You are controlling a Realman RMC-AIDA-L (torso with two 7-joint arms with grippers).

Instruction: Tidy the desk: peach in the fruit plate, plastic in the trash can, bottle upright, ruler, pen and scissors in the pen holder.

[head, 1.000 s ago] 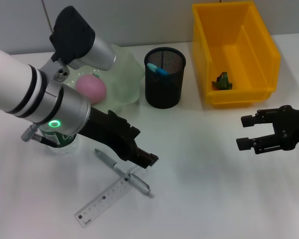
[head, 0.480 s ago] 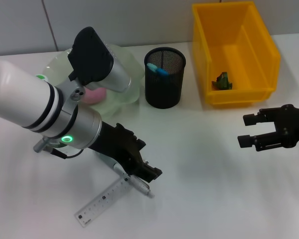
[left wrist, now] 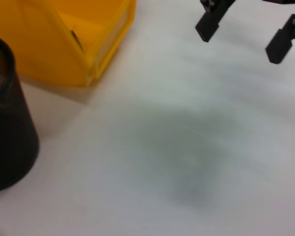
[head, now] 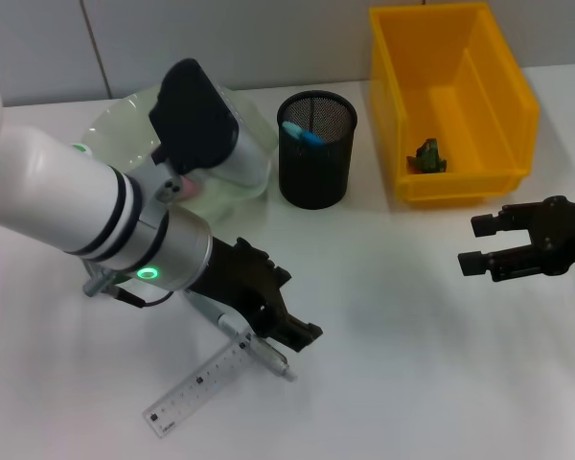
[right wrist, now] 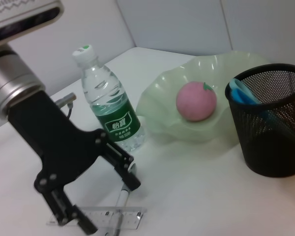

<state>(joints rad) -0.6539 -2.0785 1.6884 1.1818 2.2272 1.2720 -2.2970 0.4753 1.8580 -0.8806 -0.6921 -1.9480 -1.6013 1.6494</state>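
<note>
The left gripper (head: 283,331) has come lower and farther forward than a second ago, its spread fingers now just right of the pen (head: 254,340) where it crosses the ruler (head: 196,386), not yet clamped. The right gripper (head: 481,244) hangs open beside the yellow trash can (head: 503,105), barely moved. The peach (right wrist: 196,101) lies in the fruit plate (right wrist: 162,105), the bottle (right wrist: 110,113) stands upright, and something blue sits in the pen holder (head: 316,153).
</note>
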